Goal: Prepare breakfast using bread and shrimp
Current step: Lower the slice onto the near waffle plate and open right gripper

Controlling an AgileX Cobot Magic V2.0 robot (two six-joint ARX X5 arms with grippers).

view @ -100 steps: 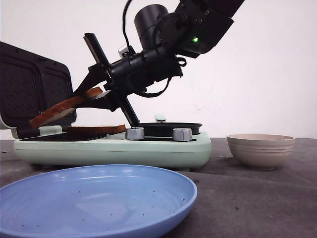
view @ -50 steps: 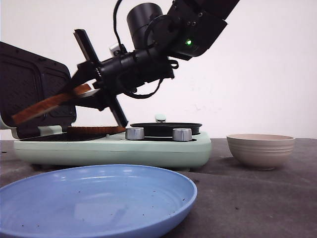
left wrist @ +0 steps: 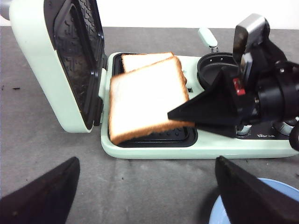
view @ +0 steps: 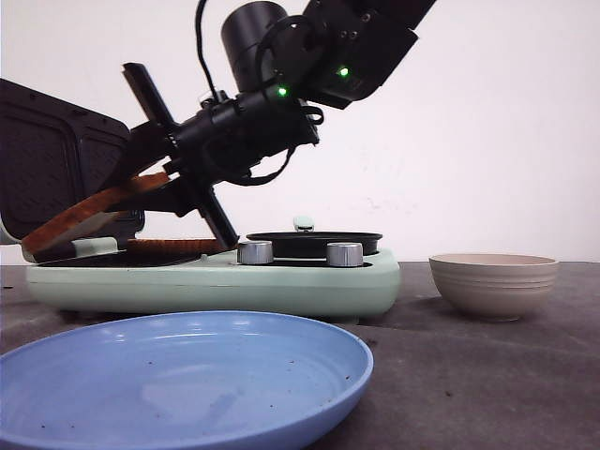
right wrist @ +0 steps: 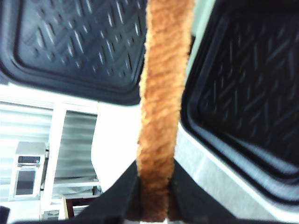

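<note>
Your right end effector (view: 155, 183), at the frame's left, clenches one bread slice (left wrist: 147, 105) by its crust, tilted low over the sandwich maker's (left wrist: 196, 147) open grill plate so it lands flat. A second slice (left wrist: 145, 59) lies behind. Left end effector (left wrist: 147, 196): spread, empty.

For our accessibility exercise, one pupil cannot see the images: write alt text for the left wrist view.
A black gripper holds a slice of white bread by its edge, tilted over the open pale-green sandwich maker. A second slice lies on the dark grill plate behind it, and the ridged lid stands open beside them.
</note>
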